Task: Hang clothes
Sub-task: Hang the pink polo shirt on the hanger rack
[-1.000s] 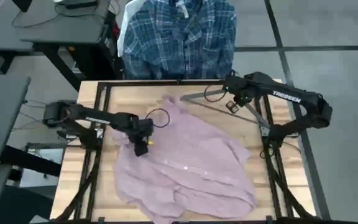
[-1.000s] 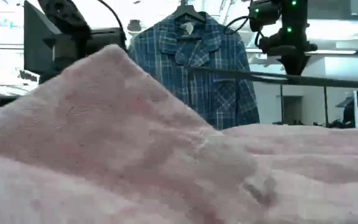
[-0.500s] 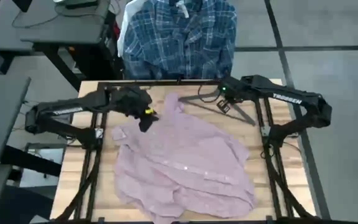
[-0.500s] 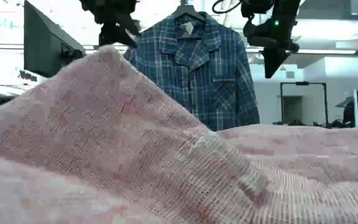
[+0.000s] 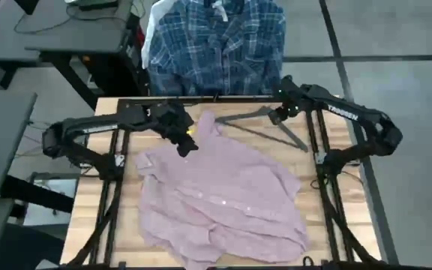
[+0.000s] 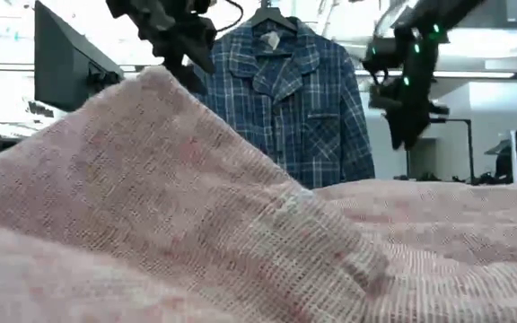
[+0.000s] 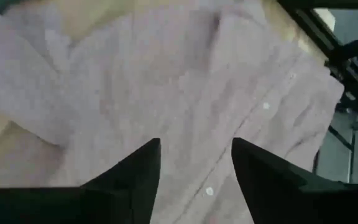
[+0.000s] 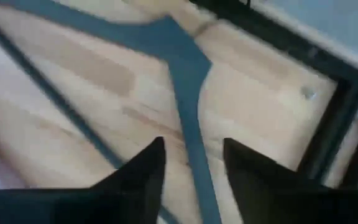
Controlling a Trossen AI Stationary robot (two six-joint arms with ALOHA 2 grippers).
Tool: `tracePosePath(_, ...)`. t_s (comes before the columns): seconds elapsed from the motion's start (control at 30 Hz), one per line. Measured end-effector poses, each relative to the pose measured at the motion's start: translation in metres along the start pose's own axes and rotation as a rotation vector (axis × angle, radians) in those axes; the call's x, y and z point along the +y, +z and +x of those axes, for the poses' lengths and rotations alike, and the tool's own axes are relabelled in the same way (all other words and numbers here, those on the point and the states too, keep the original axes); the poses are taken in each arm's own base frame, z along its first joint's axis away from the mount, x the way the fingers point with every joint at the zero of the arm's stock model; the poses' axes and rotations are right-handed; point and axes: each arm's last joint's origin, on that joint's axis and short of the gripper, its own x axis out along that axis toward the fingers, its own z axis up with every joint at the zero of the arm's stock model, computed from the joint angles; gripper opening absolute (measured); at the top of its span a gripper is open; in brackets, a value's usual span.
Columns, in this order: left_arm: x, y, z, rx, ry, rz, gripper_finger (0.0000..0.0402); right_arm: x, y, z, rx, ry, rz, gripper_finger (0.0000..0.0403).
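The dusty pink shirt [image 5: 223, 195] lies spread on the wooden table, its collar end toward the far edge. My left gripper [image 5: 187, 144] hangs open above the shirt's far left part [image 7: 166, 81] with nothing between its fingers. A dark wire hanger [image 5: 265, 133] lies flat on the table at the far right. My right gripper [image 5: 280, 116] stands open over it, and in the right wrist view one hanger arm [image 8: 188, 112] runs on the table below the gap [image 8: 191, 143]. The plaid shirt [image 5: 212, 45] hangs beyond the far edge, a white one [image 5: 152, 30] behind it.
A black frame [image 5: 163, 101] runs along the table's far edge and down both sides. Bare wood [image 5: 107, 187] shows left of the pink shirt and at the far right around the hanger. In the low view the pink shirt [image 6: 196, 224] fills the foreground.
My left gripper has risen off the pink shirt and gone toward the far edge and a little right. My right gripper has come down at the far right. The hanger, earlier raised above the table, now lies flat on it.
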Motion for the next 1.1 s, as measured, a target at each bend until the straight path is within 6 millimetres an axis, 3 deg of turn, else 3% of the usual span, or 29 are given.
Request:
tracePosePath(0.2,0.001,0.0,0.004,0.01,0.005,-0.039,0.0182,-0.007,-0.022,0.039,-0.071,0.016,0.047,0.023)
tracePosePath(0.5,0.001,0.0,0.004,0.008,0.005,-0.056,0.0182,-0.016,-0.043,0.066,-0.154,0.004,0.035,0.0232)
tracePosePath(0.8,0.001,0.001,0.004,-0.009,0.018,-0.06,0.0182,-0.012,-0.06,0.095,-0.065,-0.004,0.0,0.0231)
tracePosePath(0.93,0.001,0.002,0.004,-0.014,0.027,-0.07,0.0182,-0.008,-0.06,0.096,-0.073,0.005,-0.035,0.0204)
tracePosePath(1.1,0.001,0.002,0.004,-0.015,0.03,-0.076,0.0182,-0.011,-0.06,0.096,-0.067,-0.001,-0.019,0.0113)
